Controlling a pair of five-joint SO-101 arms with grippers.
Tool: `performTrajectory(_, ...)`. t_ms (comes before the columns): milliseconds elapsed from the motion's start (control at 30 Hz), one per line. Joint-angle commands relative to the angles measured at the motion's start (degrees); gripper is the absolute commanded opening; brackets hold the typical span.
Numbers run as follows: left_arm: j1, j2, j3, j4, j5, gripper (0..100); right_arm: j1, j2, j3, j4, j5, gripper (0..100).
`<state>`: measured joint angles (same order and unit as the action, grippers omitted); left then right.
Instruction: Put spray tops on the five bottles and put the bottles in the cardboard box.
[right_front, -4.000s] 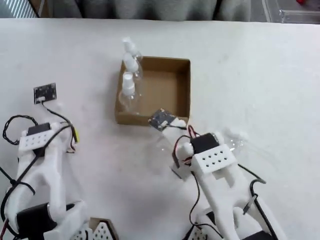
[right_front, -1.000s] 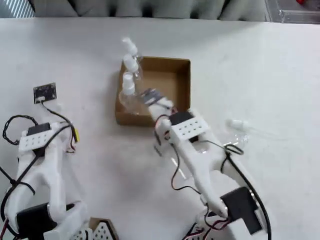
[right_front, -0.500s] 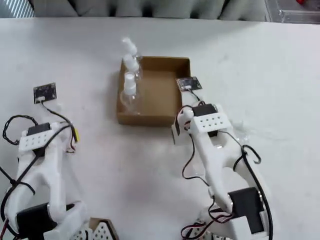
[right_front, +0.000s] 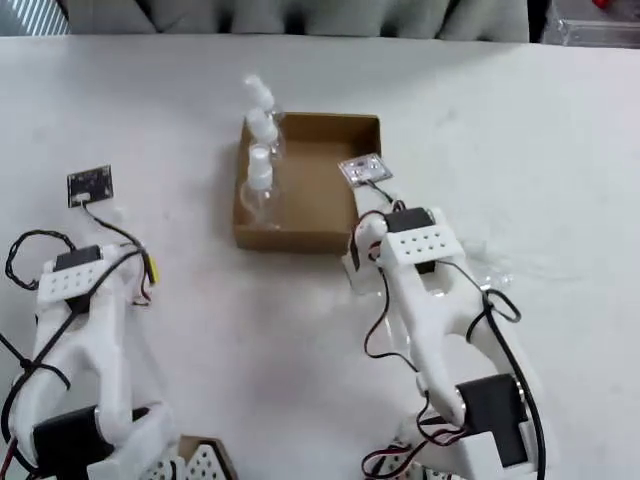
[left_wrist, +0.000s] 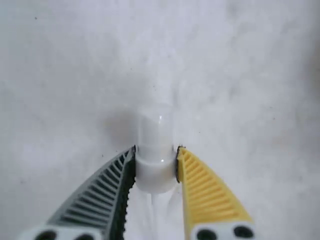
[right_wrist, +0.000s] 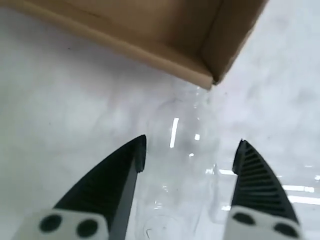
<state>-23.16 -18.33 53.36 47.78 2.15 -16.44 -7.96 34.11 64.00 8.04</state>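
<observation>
My left gripper (left_wrist: 155, 150) is shut on a white spray top (left_wrist: 156, 167) with a clear cap, held just above the white table. The left arm (right_front: 72, 280) stands at the table's left. My right gripper (right_wrist: 192, 145) is open, its black fingers on either side of a clear bottle (right_wrist: 185, 145) that lies on the table by a corner of the cardboard box (right_wrist: 150, 55). In the high view the right arm (right_front: 420, 245) is at the near right corner of the box (right_front: 365, 130). Three bottles with spray tops (right_front: 258, 170) lie along the box's left side.
Another clear bottle (right_front: 485, 265) lies on the table just right of the right arm. The box's right half is bare cardboard. White tabletop (right_front: 520, 130) stretches open to the right and behind the box.
The right arm swung from over the box's near edge to its near right corner and now straddles the clear bottle. The left arm has kept still with the spray top.
</observation>
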Motion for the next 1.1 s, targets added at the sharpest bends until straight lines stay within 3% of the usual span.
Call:
performTrajectory(0,-0.6,-2.6,-0.4,-0.7,0.5,2,0.4,-0.4,-2.3,0.6,1.2,23.8)
performTrajectory(933,-0.6,-2.6,-0.4,-0.7,0.5,2,-1.4,5.0,-3.5,0.6,4.8,23.5)
performTrajectory(1067,-0.6,-2.6,-0.4,-0.7,0.5,2,-1.4,5.4,-3.6,0.0,4.8,15.6)
